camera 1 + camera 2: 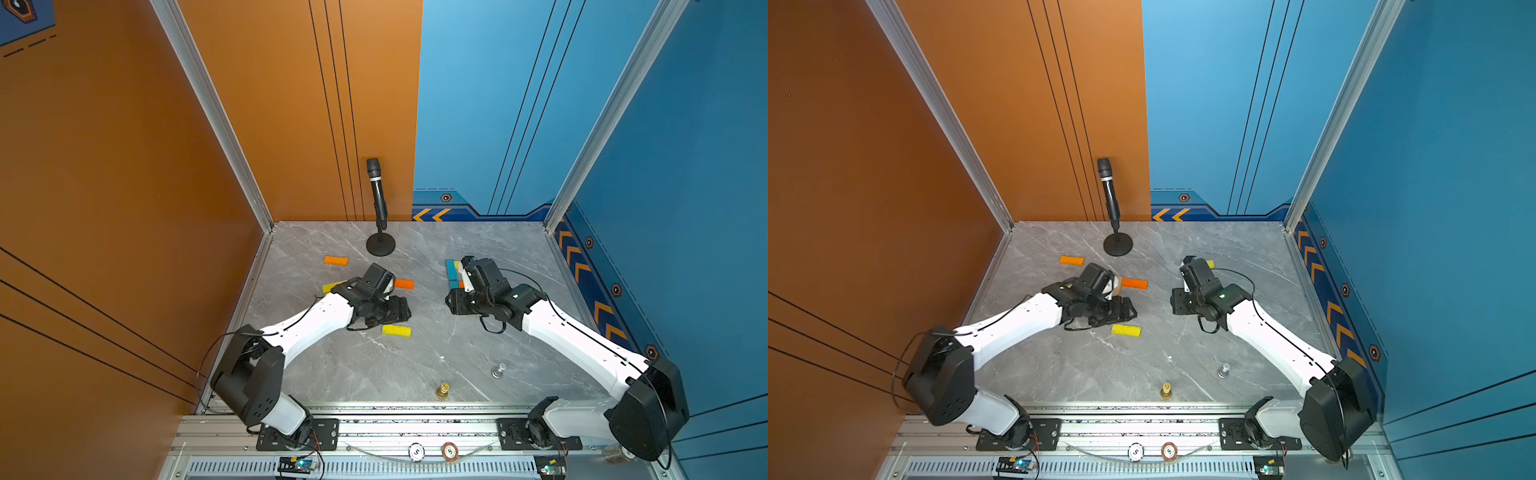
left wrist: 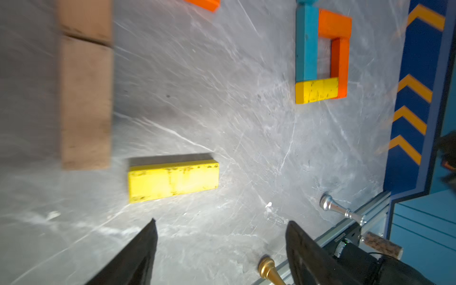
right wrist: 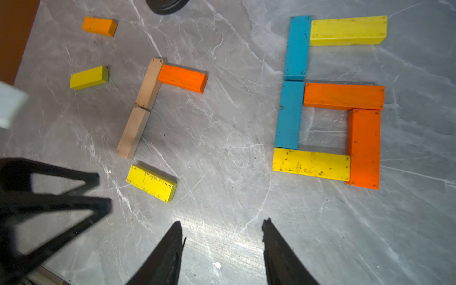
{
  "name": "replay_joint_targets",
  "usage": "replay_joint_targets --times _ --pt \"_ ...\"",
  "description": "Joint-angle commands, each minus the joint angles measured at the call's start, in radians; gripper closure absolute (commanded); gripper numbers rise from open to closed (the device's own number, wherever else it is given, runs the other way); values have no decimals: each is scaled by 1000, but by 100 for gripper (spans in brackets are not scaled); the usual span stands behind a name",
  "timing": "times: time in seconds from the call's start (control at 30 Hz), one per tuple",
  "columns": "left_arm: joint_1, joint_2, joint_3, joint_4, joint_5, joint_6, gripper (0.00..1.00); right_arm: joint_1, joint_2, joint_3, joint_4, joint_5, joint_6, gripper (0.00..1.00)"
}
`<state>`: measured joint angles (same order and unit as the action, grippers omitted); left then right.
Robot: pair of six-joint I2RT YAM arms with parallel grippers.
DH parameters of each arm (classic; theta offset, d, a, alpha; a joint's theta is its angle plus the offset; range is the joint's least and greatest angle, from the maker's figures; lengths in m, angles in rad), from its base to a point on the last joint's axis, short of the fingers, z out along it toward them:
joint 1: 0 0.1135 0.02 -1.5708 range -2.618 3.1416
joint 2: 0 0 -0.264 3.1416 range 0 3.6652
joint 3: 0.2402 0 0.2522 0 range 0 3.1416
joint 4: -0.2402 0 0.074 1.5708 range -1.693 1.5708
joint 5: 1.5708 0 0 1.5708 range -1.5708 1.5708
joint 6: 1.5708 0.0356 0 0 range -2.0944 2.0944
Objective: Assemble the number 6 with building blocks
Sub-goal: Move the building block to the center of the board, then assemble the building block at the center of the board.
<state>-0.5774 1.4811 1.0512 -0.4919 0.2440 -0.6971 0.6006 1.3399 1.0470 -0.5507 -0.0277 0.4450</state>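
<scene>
In the right wrist view, six building blocks form a closed 6: two blue [image 3: 290, 114], two yellow [image 3: 311, 164], two orange [image 3: 344, 96]. To its left lie two tan blocks [image 3: 133, 132] end to end, with an orange block [image 3: 182, 77] touching their far end. A yellow block [image 3: 151, 182] lies apart near their other end. My left gripper [image 2: 222, 220] is open and empty, just short of that yellow block [image 2: 172, 180]. My right gripper [image 3: 222, 222] is open over bare table, short of the 6. The right arm hides most of the 6 in both top views.
A loose orange block [image 1: 336, 260] and a yellow one [image 1: 332, 286] lie at the left rear. A black microphone stand [image 1: 380, 245] stands at the back. A gold chess piece [image 1: 442, 390] and a silver one [image 1: 498, 370] stand near the table's front edge.
</scene>
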Motion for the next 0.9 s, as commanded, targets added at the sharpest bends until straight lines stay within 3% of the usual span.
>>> replay_joint_targets --times 0.0,0.07,0.1,0.27,0.43,0.7,0.87 --pt "90 -85 -52 -139 -15 44 15 80 72 38 -70 56 -3 46" --pt "153 -122 -52 -189 -38 62 15 154 113 53 -82 92 47 45" --pt "187 -136 -45 -214 -50 76 9 186 134 60 -87 118 89 45" --pt "288 -160 26 -330 -132 178 0 349 247 143 -150 252 301 44" --pt "330 -143 40 -342 -160 242 2 452 389 261 -201 319 479 42" --pt "389 -137 1 -284 -169 269 2 487 569 414 -251 300 648 41" --pt "415 -174 -14 -268 -154 257 2 481 628 441 -240 261 672 41"
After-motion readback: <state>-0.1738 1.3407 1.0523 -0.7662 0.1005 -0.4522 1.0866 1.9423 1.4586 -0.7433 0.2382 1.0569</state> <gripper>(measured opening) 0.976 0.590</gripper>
